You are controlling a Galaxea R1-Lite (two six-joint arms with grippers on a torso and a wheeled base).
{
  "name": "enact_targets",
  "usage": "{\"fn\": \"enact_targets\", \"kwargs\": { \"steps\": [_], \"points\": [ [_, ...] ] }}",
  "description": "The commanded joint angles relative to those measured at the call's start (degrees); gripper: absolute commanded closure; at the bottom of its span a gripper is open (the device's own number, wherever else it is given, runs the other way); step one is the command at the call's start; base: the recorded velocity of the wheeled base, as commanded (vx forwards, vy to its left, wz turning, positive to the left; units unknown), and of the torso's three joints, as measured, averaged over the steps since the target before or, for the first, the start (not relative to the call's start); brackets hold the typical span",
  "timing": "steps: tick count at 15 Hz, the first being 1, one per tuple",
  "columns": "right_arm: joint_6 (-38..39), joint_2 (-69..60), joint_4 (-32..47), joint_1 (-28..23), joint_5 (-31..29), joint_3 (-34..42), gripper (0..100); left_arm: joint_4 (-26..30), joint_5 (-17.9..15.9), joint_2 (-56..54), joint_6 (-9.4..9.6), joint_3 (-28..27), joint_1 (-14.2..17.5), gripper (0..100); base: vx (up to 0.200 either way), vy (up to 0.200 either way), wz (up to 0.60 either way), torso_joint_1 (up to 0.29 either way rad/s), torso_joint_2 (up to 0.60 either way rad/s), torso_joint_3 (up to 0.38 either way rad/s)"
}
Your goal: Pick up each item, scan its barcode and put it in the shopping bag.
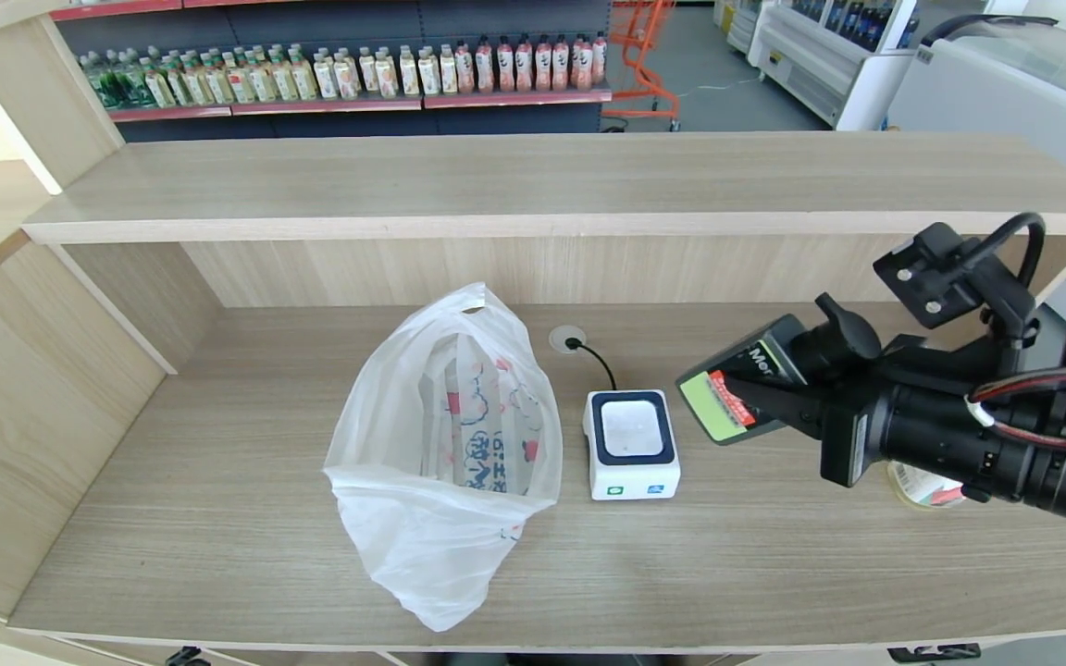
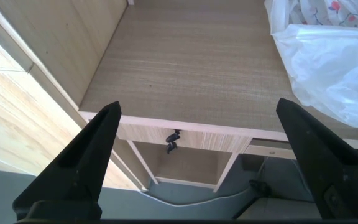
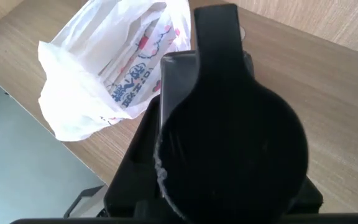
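Observation:
A white plastic shopping bag (image 1: pixel 440 462) lies open in the middle of the wooden counter, with nothing clearly inside. Just right of it stands the white barcode scanner (image 1: pixel 633 444), its dark-framed window facing up. My right gripper (image 1: pixel 778 381) is shut on a dark package (image 1: pixel 727 396) with a green and red end label, held in the air just right of the scanner. In the right wrist view the dark package (image 3: pixel 229 149) blocks most of the sight, with the bag (image 3: pixel 98 81) beyond it. My left gripper (image 2: pixel 197 168) hangs open off the counter's front left edge, holding nothing.
A round, cup-like item (image 1: pixel 923 485) rests on the counter under my right arm. A raised ledge (image 1: pixel 533 190) runs along the back and a side wall (image 1: pixel 43 398) closes the left. The scanner's cable (image 1: pixel 600 361) runs to a hole behind it.

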Motion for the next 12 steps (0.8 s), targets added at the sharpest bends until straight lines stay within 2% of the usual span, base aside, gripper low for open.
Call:
{"fn": "enact_targets", "kwargs": {
  "steps": [1, 2, 5, 11, 12],
  "points": [
    [0.01, -2.53, 0.23, -0.06, -0.53, 1.08, 100, 0.0, 0.02, -0.02, -0.01, 0.0, -0.01, 0, 0.0, 0.0, 0.0, 0.0, 0.0, 0.0],
    [0.01, -2.79, 0.23, -0.06, -1.24, 2.67, 100, 0.0, 0.02, -0.02, -0.01, 0.0, -0.01, 0, 0.0, 0.0, 0.0, 0.0, 0.0, 0.0],
    [0.01, -1.47, 0.23, -1.73, -1.59, 2.49, 100, 0.0, 0.02, -0.02, -0.01, 0.0, -0.01, 0, -0.2, 0.0, 0.0, 0.007, 0.01, 0.005],
    [6.52, -0.86, 0.23, -1.38, -1.5, 4.51, 100, 0.0, 0.02, -0.02, -0.01, 0.0, -0.01, 0, 0.0, 0.0, 0.0, 0.0, 0.0, 0.0],
    [7.83, -0.59, 0.23, -1.38, -1.59, 4.51, 100, 0.0, 0.11, 0.06, -0.01, 0.0, -0.01, 0, 0.0, 0.2, 0.0, 0.017, 0.01, 0.012]
  ]
}}
